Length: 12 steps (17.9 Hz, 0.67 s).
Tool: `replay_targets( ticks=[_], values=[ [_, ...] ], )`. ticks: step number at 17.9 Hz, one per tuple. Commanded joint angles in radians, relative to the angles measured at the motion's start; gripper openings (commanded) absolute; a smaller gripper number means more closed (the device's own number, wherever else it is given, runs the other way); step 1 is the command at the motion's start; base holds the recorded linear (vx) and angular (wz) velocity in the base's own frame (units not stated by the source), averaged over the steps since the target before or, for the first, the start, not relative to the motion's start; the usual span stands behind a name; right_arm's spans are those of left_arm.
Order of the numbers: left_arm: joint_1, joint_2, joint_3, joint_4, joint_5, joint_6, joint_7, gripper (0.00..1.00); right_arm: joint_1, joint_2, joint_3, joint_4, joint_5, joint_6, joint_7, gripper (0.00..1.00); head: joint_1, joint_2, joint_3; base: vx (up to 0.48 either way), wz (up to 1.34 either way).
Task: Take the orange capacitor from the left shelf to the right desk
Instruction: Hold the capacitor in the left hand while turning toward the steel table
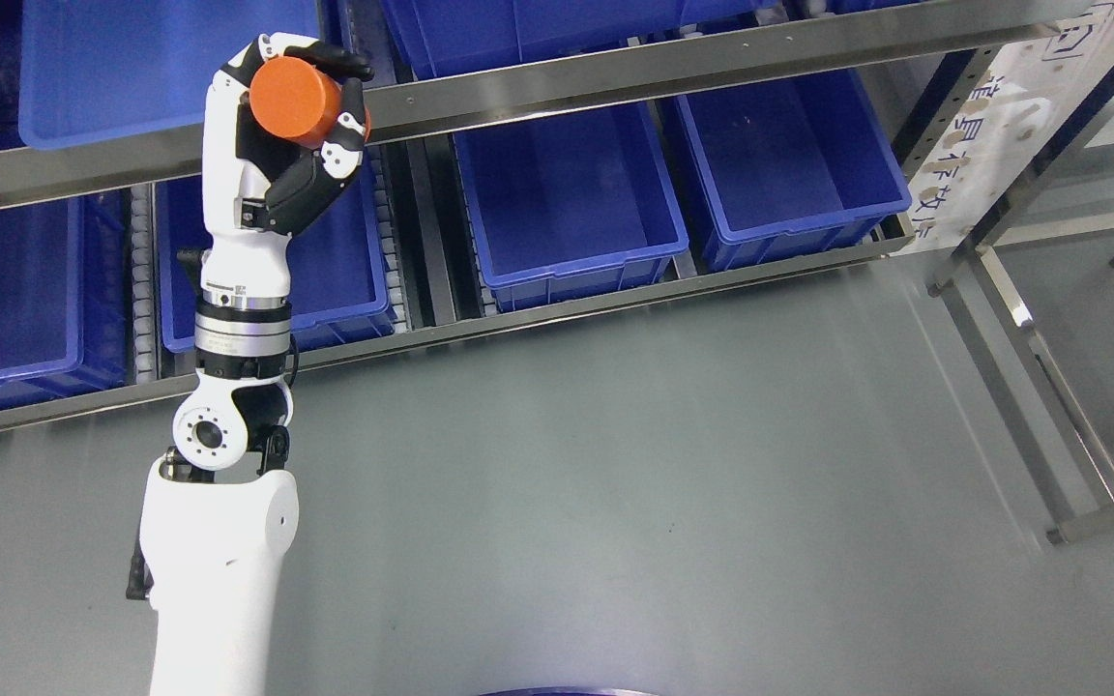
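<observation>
My left hand [310,97] is raised in front of the shelf and is shut on the orange capacitor [294,101], a short orange cylinder whose flat end faces me. Black fingers curl over its top and right side. The hand is level with the shelf's upper steel rail [673,68], in front of a blue bin [335,280] on the lower level. The white left arm comes up from the bottom left. The right arm is not in view.
Several blue plastic bins sit on the steel shelf, such as one at the middle [567,203] and one at the right [789,164]. A steel frame leg [1021,358] stands at the right. Grey floor [663,483] fills the foreground.
</observation>
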Motion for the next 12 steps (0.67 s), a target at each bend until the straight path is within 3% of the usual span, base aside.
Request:
replay_targets(
  ticks=[1, 12],
  values=[
    [0.001, 0.017, -0.014, -0.005, 0.000, 0.002, 0.001, 0.02, 0.023, -0.017, -0.011, -0.017, 0.006, 0.000, 0.000, 1.00, 0.0000, 0.000, 0.000, 0.024, -0.16],
    [0.012, 0.017, -0.054, -0.005, 0.000, 0.008, 0.001, 0.02, 0.021, -0.017, -0.011, -0.017, 0.006, 0.000, 0.000, 1.00, 0.0000, 0.000, 0.000, 0.054, -0.45]
  ],
)
